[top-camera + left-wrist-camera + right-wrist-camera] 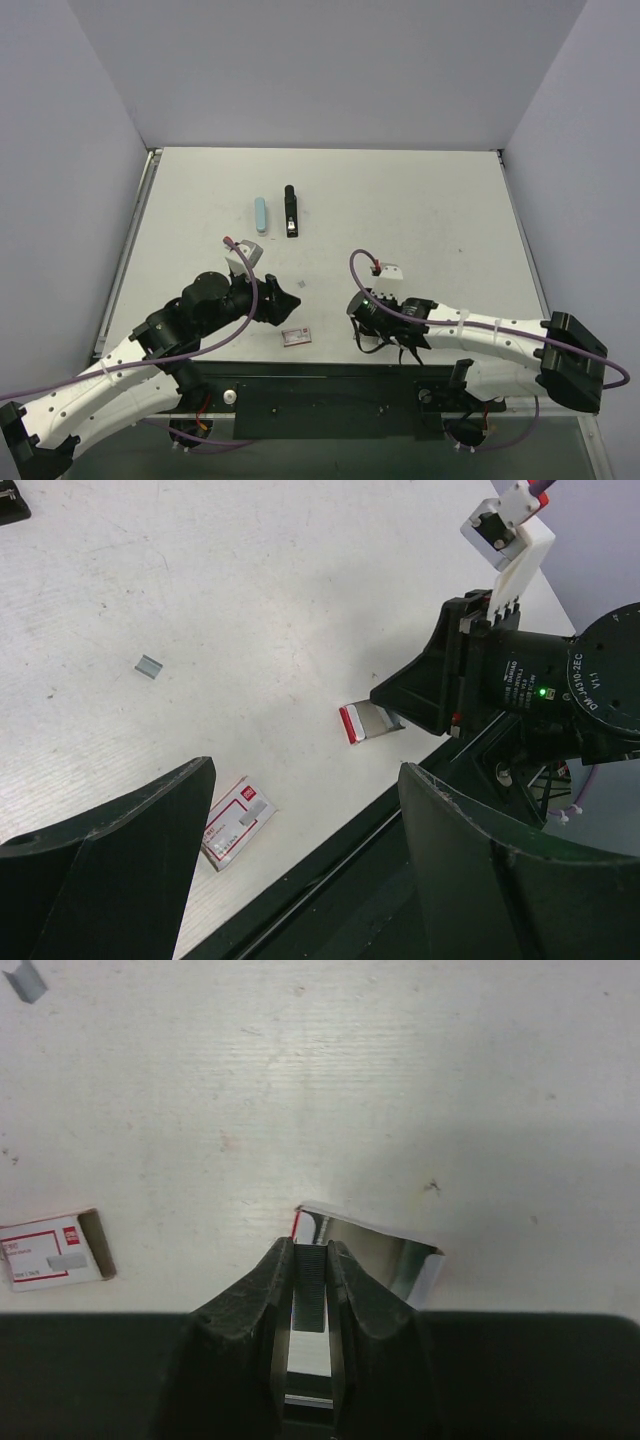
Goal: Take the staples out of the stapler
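Items on the white table [420, 200], by count: one stapler, one blue bar, one staple box, one open tray, one loose staple clump, one held staple strip.

1. The black elongated stapler [290, 210] lies flat in the upper centre of the overhead view, well apart from both arms. One light blue rounded bar [260, 213] lies just beside it, to its left, roughly parallel.
2. One red-and-white cardboard staple box [296, 336] lies at the lower centre, near the table's front edge, between the two grippers.
3. One small grey clump of loose staples [149, 665] lies alone in the left half of the left wrist view.
4. The left gripper [305, 780] hangs over the table with its two fingers spread wide, gripping nothing.
5. The right gripper [310, 1250] has its fingers pressed nearly together, pinching one grey ribbed strip of staples [312, 1282] directly above one shiny open tray with a red edge [385, 1255].
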`<move>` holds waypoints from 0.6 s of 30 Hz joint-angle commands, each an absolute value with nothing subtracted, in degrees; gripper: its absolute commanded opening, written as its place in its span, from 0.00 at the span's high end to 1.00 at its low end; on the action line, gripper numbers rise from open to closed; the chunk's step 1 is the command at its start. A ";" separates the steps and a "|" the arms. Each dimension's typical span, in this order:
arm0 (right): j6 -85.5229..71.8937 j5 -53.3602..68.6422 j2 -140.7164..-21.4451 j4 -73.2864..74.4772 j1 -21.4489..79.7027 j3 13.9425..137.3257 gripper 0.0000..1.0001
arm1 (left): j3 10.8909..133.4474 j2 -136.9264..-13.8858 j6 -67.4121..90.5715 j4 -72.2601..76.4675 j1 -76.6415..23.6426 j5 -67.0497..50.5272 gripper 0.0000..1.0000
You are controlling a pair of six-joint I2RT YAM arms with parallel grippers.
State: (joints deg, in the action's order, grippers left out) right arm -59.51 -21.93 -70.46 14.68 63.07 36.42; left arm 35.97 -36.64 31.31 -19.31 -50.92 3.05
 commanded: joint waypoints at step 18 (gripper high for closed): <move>-80.76 -30.94 -72.42 24.52 67.50 33.74 0.96 | 36.83 -36.12 30.23 -18.46 -51.15 2.73 0.15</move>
State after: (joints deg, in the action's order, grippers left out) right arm -76.07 -28.05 -70.02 21.65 66.41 32.77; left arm 35.97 -36.23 30.94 -19.42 -50.92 2.92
